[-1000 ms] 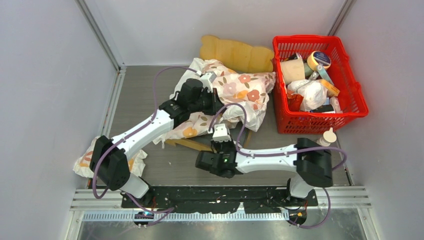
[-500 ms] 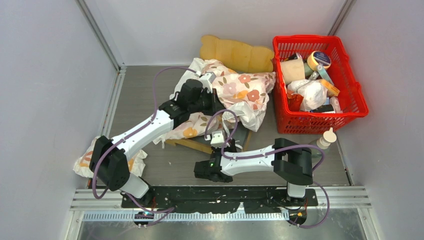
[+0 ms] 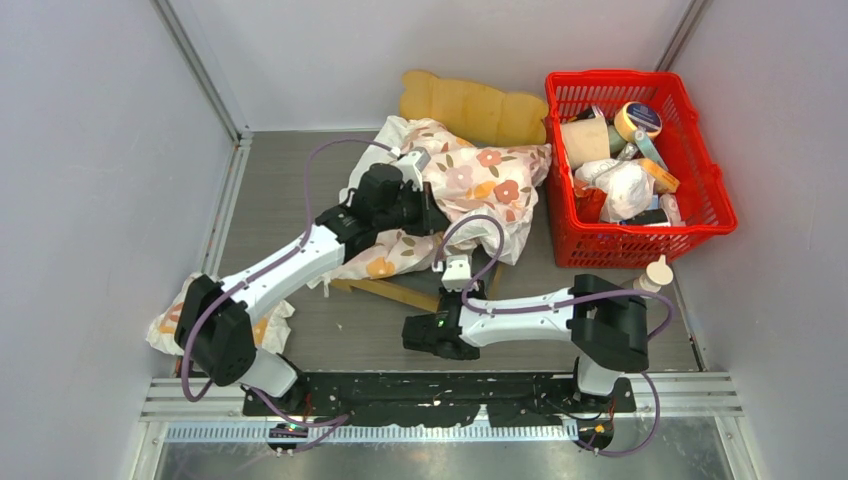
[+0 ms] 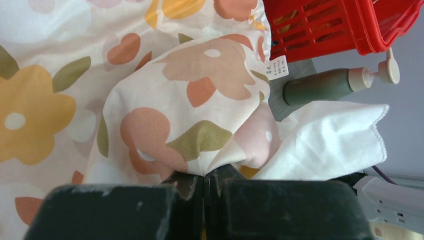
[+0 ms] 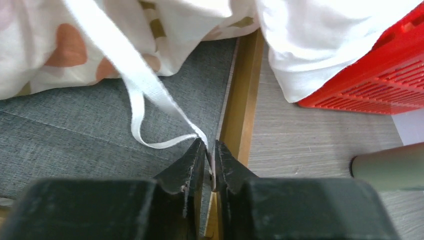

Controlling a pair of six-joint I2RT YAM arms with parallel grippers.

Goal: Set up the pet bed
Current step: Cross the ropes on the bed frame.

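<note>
Left gripper point(image 4: 209, 176) closed, pinching floral cushion point(image 4: 200, 85) fold, right gripper point(image 5: 210, 150) jaws a sliver apart at white strap point(image 5: 145, 95) end, hold unclear, above pet bed point(image 5: 245, 90) rail.

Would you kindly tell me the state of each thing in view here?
pet bed: flat, largely covered by floral cushion.
floral cushion: crumpled, draped over the bed.
left gripper: shut on floral cushion.
right gripper: nearly closed, white tie at its tips, grip unclear.
red basket: upright, full.
</note>
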